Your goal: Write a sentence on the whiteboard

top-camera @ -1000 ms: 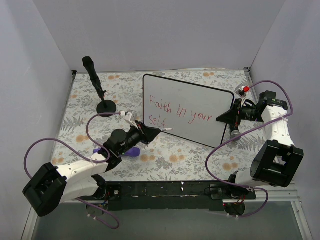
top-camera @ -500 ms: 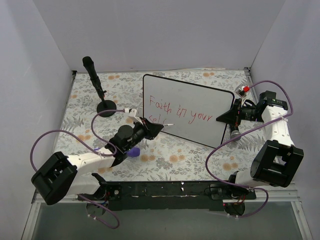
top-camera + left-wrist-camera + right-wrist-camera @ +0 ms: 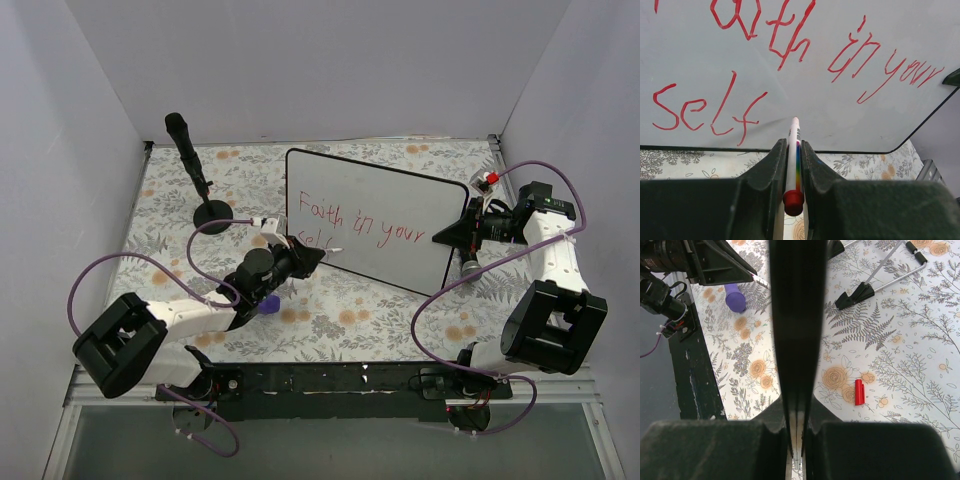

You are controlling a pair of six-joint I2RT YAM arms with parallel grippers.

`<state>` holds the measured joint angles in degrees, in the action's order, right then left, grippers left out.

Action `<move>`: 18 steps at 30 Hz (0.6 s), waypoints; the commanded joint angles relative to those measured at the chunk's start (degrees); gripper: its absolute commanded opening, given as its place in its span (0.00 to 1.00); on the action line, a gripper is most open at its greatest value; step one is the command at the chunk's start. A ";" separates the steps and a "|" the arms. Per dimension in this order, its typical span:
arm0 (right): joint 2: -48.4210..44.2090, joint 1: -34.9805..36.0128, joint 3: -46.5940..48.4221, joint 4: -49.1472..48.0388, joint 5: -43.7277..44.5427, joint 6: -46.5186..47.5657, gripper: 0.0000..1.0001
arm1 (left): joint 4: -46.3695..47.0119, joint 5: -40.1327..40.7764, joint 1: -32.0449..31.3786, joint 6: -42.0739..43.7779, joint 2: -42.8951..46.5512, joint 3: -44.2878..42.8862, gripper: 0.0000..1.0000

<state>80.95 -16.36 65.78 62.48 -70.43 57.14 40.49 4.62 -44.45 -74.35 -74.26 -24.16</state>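
Nearest, a marker (image 3: 793, 165) is being clamped in the closed left gripper (image 3: 792, 145), its tip being aimed toward twelve o'clock, just beside the word "self". Beyond, on the floral table (image 3: 340, 320), the whiteboard (image 3: 400, 190) bearing the sentence (image 3: 362, 228) is being gripped at its three o'clock edge by the closed right gripper (image 3: 468, 232).

Robot-laboratory test cell. Closed in on three sides by plain white panels (image 3: 330, 70). Worktop (image 3: 400, 320) draped in a floral-print cloth rather than bare bench. Left arm (image 3: 170, 320) and right arm (image 3: 555, 260) bolted side by side to a black rail (image 3: 330, 380) at the near edge, trailing loose purple cables (image 3: 545, 163). Black stand (image 3: 213, 213) at rear left.
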 commanded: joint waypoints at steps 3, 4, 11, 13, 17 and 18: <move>-1.23 0.72 -0.12 -0.43 2.23 0.86 0.01 | -0.50 1.70 -0.29 1.13 -1.06 -2.03 0.00; -1.23 0.72 -0.04 -0.43 2.23 0.86 0.01 | -0.59 1.71 -0.29 1.22 -1.24 -2.29 0.00; -1.23 0.72 -0.12 -0.43 2.32 0.86 0.01 | -0.94 2.41 -0.29 1.84 -2.29 -2.99 0.00; -1.32 0.72 -0.12 -0.43 2.32 0.86 0.01 | -0.85 2.58 -0.29 2.10 -2.73 -3.26 0.00; -1.41 0.72 -0.12 -0.43 2.41 0.86 0.01 | -1.03 2.93 -0.29 2.28 -3.43 -3.70 0.00; -1.41 0.72 -0.12 -0.43 2.32 0.86 0.01 | -1.03 2.94 -0.29 2.28 -3.70 -3.70 0.00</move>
<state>80.95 -16.36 65.78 62.35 -70.41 57.14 39.83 5.67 -44.45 -73.25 -77.58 -25.93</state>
